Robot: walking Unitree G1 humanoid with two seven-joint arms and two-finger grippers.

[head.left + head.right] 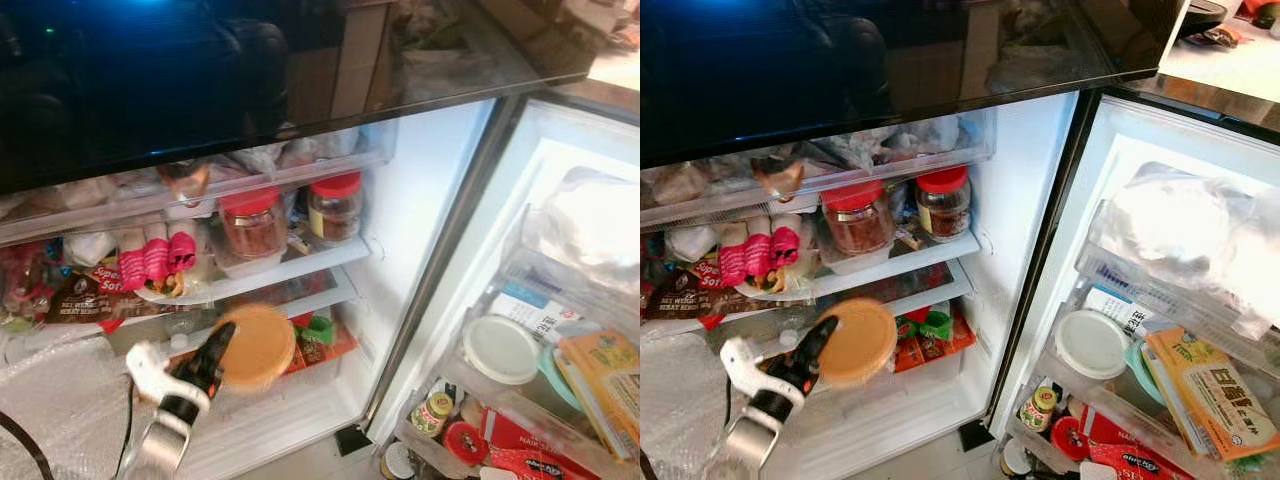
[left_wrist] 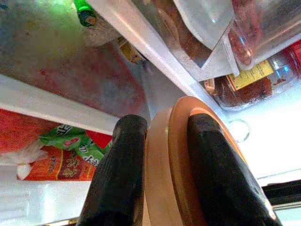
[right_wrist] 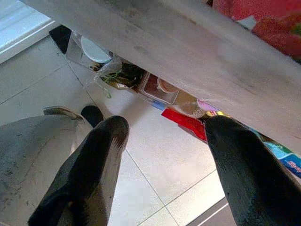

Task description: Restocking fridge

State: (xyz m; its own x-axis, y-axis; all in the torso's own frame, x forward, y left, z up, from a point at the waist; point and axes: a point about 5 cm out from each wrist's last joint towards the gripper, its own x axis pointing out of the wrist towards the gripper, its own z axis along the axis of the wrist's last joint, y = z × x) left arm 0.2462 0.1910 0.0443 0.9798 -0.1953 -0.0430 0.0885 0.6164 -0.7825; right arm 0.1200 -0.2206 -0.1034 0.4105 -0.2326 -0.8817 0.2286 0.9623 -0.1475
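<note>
The left tool (image 1: pixel 222 352) pinches a shallow round tub with a tan lid (image 1: pixel 256 347) by its edge, one black finger (image 2: pixel 117 174) on each face. It holds the tub inside the open fridge (image 1: pixel 420 200), below the shelf (image 1: pixel 290 268) that carries two jars with red caps (image 1: pixel 252 222), and in front of some green and orange packets (image 1: pixel 318 335). The right tool (image 3: pixel 160 155) hangs low over the tiled floor (image 3: pixel 155 155), its fingers spread apart and holding nothing. The door rack (image 1: pixel 480 400) holds a white lid (image 1: pixel 500 349) and cartons.
</note>
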